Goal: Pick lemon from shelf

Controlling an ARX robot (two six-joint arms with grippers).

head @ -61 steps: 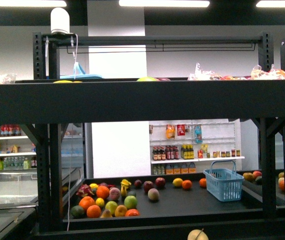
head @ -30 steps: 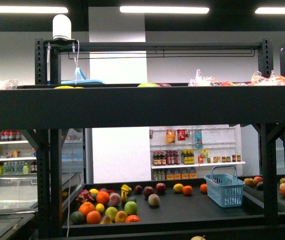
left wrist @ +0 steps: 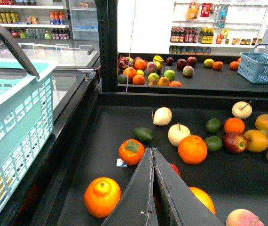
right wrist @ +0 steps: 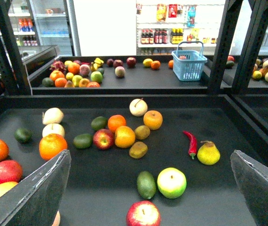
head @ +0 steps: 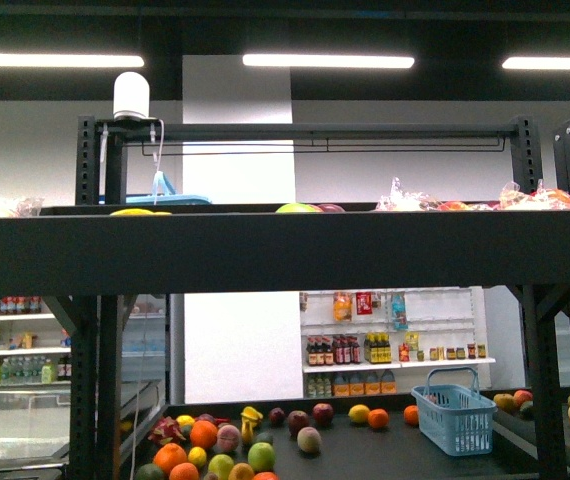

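**Both arms over the fruit tier, nothing held**

Front view: the black shelf (head: 285, 255) fills the frame, one wide tray tier edge-on across the middle. Neither arm shows here. On the tier's top, the crowns of fruit, some crinkled clear bags (head: 410, 198) and a blue object peek above the rim. Beyond and lower, a far tier holds a cluster of mixed fruit at left and one blue basket (head: 452, 411) at right. Among the far row, one yellow fruit (head: 359, 413) sits beside two oranges; whether it is the lemon cannot be told. White store shelving with bottles (head: 390, 335) stands at the back.

Left wrist view: the left gripper (left wrist: 152, 188) has its two dark fingers pressed together at the tips, with nothing between them. It hangs over the near tray, above a red fruit partly hidden behind it. One persimmon (left wrist: 131, 151) lies just left of the fingers and one knobbly orange (left wrist: 102, 196) nearer. One teal basket (left wrist: 11, 122) stands at the left, outside the tray.

Right wrist view: the right gripper (right wrist: 153, 188) is spread wide, its two fingers at opposite edges, empty. Between them lie one green apple (right wrist: 171, 182), one avocado (right wrist: 146, 184) touching it, and one red apple (right wrist: 143, 214). Farther right are one red chilli (right wrist: 190, 142) and one yellow pear (right wrist: 208, 153). No fruit here is clearly a lemon.
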